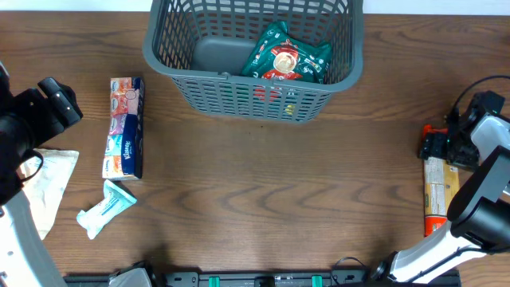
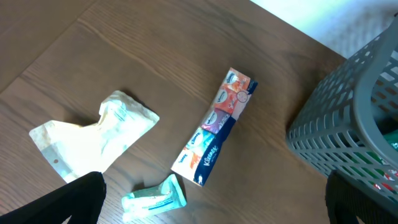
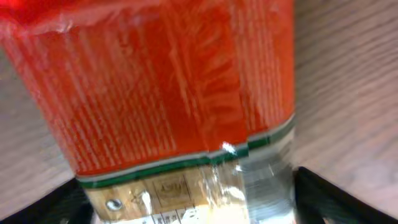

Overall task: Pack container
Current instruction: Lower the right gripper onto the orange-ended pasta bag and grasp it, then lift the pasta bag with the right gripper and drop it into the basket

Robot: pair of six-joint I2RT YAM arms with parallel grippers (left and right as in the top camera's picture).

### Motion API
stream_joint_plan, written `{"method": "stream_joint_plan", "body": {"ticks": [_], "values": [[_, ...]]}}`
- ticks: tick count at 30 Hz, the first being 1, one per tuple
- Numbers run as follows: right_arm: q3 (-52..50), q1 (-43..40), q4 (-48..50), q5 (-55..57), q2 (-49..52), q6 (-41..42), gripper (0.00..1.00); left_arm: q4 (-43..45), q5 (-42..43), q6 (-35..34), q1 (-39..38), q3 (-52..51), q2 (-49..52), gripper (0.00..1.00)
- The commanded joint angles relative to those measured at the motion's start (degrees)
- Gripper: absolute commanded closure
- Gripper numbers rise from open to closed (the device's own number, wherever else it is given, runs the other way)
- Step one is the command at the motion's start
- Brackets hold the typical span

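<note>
While one container (image 1: 239,97) stands, four packets (image 1: 126,127) lie outside.

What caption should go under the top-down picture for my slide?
Grey basket holds one green snack bag; tissue pack waits outside.

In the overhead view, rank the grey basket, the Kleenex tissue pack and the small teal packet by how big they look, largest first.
1. grey basket, by far the largest
2. Kleenex tissue pack
3. small teal packet, clearly the smallest
</note>
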Motion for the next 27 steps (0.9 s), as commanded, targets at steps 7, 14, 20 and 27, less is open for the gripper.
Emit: {"method": "stream_joint_plan", "body": {"ticks": [7, 14, 20, 27], "values": [[-2.23, -0.15, 0.63, -1.7, 5.35, 0.15, 0.66, 0.02, -0.7, 0.57, 0.31, -0.11, 0.11, 0.01], [-1.22, 0.96, -0.11, -5.01, 5.01, 5.25, 0.99, -0.42, -0.68, 1.44, 0.31, -0.11, 0.11, 0.01], [7.28, 4.94, -7.1, -5.33, 0.79, 7.58, 0.99, -0.63, -0.68, 1.66, 0.31, -0.11, 0.11, 0.01], [31.17, 11.45, -20.74, -9.49, -5.03, 7.32, 0.98, -0.83, -0.66, 2.05, 0.31, -0.11, 0.11, 0.01]]}}
